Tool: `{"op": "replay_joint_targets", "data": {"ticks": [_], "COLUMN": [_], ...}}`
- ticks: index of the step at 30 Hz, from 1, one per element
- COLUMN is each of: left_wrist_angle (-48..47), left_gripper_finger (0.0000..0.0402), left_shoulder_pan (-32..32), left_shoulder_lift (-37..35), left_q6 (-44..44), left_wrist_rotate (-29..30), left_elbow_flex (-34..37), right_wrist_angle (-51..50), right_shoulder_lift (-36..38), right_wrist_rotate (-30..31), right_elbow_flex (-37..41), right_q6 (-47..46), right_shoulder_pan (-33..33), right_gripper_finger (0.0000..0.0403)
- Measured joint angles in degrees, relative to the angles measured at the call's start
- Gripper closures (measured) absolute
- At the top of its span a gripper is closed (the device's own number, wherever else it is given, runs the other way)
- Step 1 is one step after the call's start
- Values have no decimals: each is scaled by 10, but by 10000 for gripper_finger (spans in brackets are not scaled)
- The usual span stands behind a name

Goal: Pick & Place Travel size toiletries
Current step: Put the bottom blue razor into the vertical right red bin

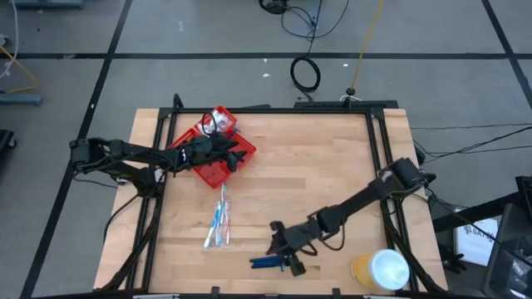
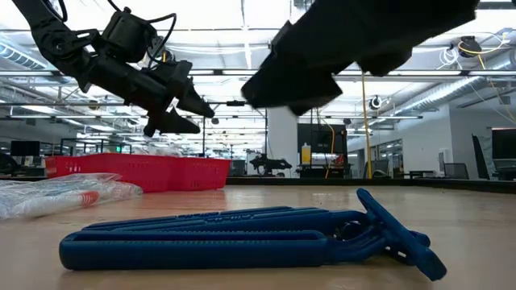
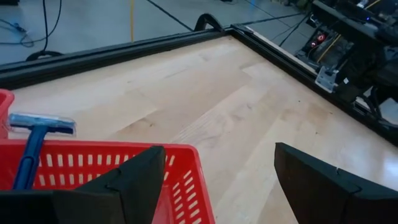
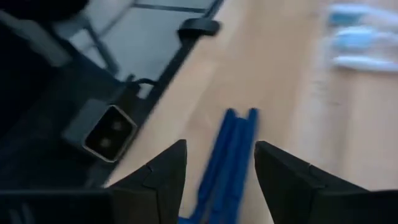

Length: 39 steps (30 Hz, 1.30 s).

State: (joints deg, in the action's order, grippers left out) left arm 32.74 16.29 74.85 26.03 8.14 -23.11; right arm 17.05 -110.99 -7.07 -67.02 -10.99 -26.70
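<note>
Dark blue disposable razors (image 1: pixel 266 262) lie flat in a bundle near the table's near edge, large in the low view's foreground (image 2: pixel 242 238). My right gripper (image 1: pixel 283 247) hovers open just above them; its fingers stand on either side of the blue handles (image 4: pixel 231 149) without touching. Blue-and-white toothbrushes in clear packets (image 1: pixel 219 221) lie on the wood left of centre. My left gripper (image 1: pixel 237 158) is open above the right edge of the red tray (image 1: pixel 208 172), where one more blue razor (image 3: pixel 32 147) rests.
A large yellow roll with a white top (image 1: pixel 380 270) stands at the table's near right corner. The red tray (image 2: pixel 137 171) sits at the far left. A black frame rail (image 1: pixel 381 141) runs along the table's sides. Bare wood (image 1: pixel 316 166) spreads across the middle.
</note>
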Motion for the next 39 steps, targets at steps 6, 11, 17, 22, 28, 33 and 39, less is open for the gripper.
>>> {"op": "replay_joint_targets", "data": {"ticks": [6,11,17,22,28,33,39], "left_wrist_angle": [3,-13,-13,-13,-13,-14,-18], "left_gripper_finger": [112,112,112,112,112,112,112], "left_shoulder_pan": [0,-3,-3,-3,-3,-3,-3], "left_shoulder_lift": [0,0,0,0,0,0,0], "left_q6": [13,15,15,15,15,12,11], "left_wrist_rotate": [-1,-7,-6,-6,-6,-6,-6], "left_elbow_flex": [0,0,0,0,0,0,0], "right_wrist_angle": [64,116,42,-3,-20,-57,-59], "right_shoulder_lift": [-54,-86,-102,-101,-84,-46,15], "right_wrist_rotate": [-116,-183,-161,-141,-73,-31,-63], "right_elbow_flex": [-5,-6,-7,-8,-6,-3,-6], "right_q6": [-42,-148,-167,-144,-81,-41,-60], "right_shoulder_pan": [8,21,18,33,46,53,20], "right_gripper_finger": [233,234,234,234,234,234,234]}}
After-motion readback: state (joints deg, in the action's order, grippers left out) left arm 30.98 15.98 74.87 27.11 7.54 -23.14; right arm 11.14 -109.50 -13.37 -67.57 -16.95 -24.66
